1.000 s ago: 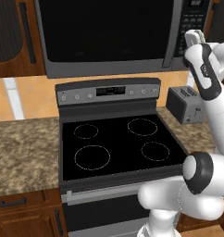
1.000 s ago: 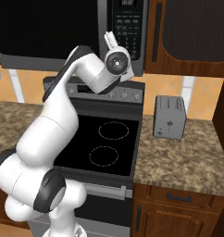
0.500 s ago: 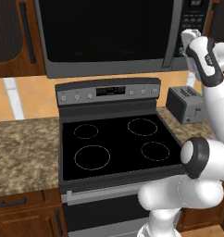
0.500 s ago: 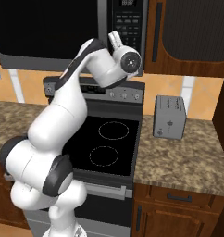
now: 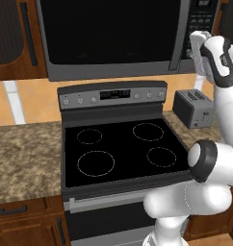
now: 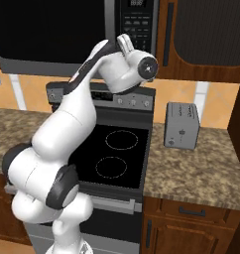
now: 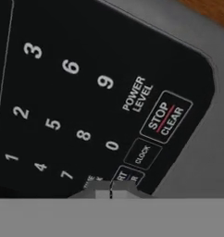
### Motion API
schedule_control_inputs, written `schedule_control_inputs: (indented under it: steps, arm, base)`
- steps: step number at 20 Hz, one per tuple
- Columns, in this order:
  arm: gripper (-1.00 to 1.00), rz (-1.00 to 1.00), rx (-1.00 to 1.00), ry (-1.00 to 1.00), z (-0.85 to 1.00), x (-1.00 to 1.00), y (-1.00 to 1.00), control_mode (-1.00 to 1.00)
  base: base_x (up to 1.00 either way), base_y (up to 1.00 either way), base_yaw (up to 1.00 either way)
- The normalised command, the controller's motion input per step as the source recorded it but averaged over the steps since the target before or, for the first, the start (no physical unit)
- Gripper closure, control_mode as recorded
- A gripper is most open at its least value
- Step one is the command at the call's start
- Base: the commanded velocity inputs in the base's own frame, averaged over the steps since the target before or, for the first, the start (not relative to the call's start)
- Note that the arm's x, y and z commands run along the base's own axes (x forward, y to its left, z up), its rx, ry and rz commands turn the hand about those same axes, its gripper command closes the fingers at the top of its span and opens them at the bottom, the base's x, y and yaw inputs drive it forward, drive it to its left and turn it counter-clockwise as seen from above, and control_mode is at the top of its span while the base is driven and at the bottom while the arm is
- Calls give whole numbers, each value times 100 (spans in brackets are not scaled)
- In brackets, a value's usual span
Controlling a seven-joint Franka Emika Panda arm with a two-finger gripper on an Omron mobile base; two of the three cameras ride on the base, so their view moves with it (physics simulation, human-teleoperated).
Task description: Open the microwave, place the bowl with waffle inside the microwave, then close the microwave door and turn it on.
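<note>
The microwave [image 5: 113, 38] hangs above the stove [image 5: 121, 149], its door [image 5: 109, 33] closed. The claw [image 7: 111, 186], pressed together and holding nothing, sits at the keypad [image 7: 95, 102] on the START button, below CLOCK. A toaster [image 6: 182, 126] stands on the counter [image 6: 201, 166] right of the stove.

A speckled brown granite counter [image 5: 27, 153] runs across the middle of the left base view on both sides of the black-topped stove [image 5: 118, 153]. A small grey toaster [image 6: 182, 126] stands upright on the counter right of the stove, at centre right of the right base view.
</note>
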Motion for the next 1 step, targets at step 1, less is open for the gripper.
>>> schedule_control_inputs:
  steps: [1]
  arm:
    - [100, 7, 0, -1, -85, 92, 27, -100]
  base:
    - [0, 0, 0]
